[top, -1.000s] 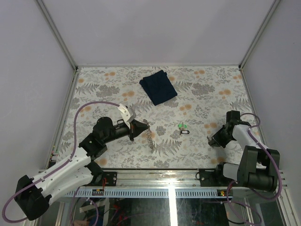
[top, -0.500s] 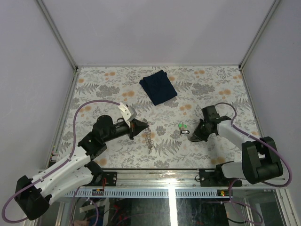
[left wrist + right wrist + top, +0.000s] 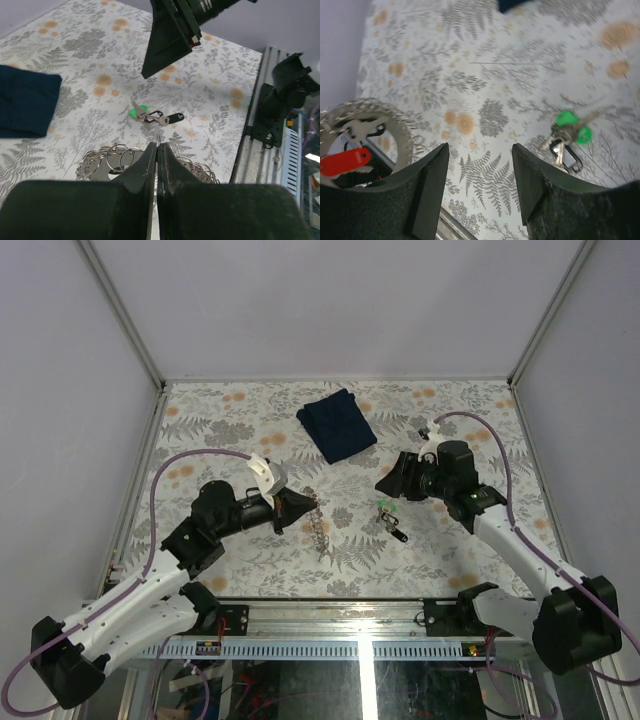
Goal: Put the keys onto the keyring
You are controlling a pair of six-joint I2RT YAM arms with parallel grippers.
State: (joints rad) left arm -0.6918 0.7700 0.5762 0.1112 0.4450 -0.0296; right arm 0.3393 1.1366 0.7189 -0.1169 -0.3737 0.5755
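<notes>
The table (image 3: pixel 470 410) has a flower pattern, and a dark blue cloth (image 3: pixel 337 425) lies toward its far side. The left gripper (image 3: pixel 298 508) is pressed shut on the keyring (image 3: pixel 318 530) (a chain of fine links), which hangs from its tips above the table. The right gripper (image 3: pixel 386 483) stands wide with nothing between its fingers, just beyond the keys (image 3: pixel 388 516). The keys, with green and black heads, lie on the table between both grippers, apart from the keyring.

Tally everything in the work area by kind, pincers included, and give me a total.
dark blue cloth: 1
keyring: 1
bunch of keys lying loose on the table: 1
pincers: 2, the left pincer and the right pincer
Total: 5
</notes>
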